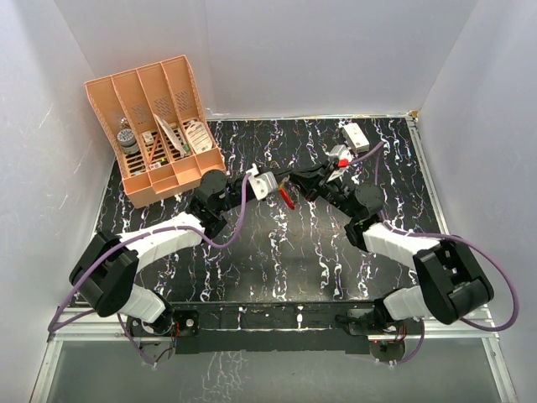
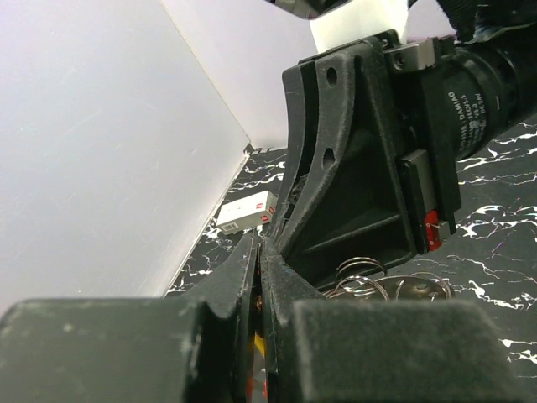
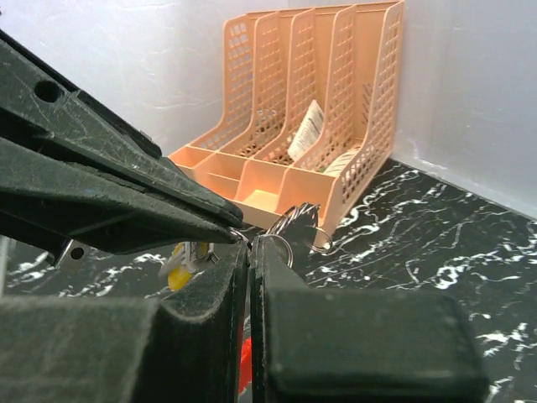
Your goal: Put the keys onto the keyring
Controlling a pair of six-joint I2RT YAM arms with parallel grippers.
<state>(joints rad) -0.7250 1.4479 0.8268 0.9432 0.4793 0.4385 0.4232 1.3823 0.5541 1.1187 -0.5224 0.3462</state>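
My two grippers meet tip to tip over the middle of the table. My left gripper (image 1: 275, 186) (image 2: 258, 248) is shut; yellow and red show in the slit between its jaws. In the right wrist view a key with a yellow head (image 3: 179, 265) hangs under the left fingers (image 3: 126, 197), with silvery split rings (image 3: 289, 225) at the tips. The rings also show in the left wrist view (image 2: 362, 277). My right gripper (image 1: 297, 183) (image 3: 249, 243) is shut, with the red keyring (image 3: 243, 363) showing below its jaws. From above, the keyring (image 1: 288, 199) hangs under both grippers.
An orange desk organiser (image 1: 159, 126) (image 3: 319, 126) stands at the back left, holding small items. A white rectangular box (image 1: 355, 134) (image 2: 246, 211) lies at the back right. White walls close in the black marbled table (image 1: 252, 269) on three sides.
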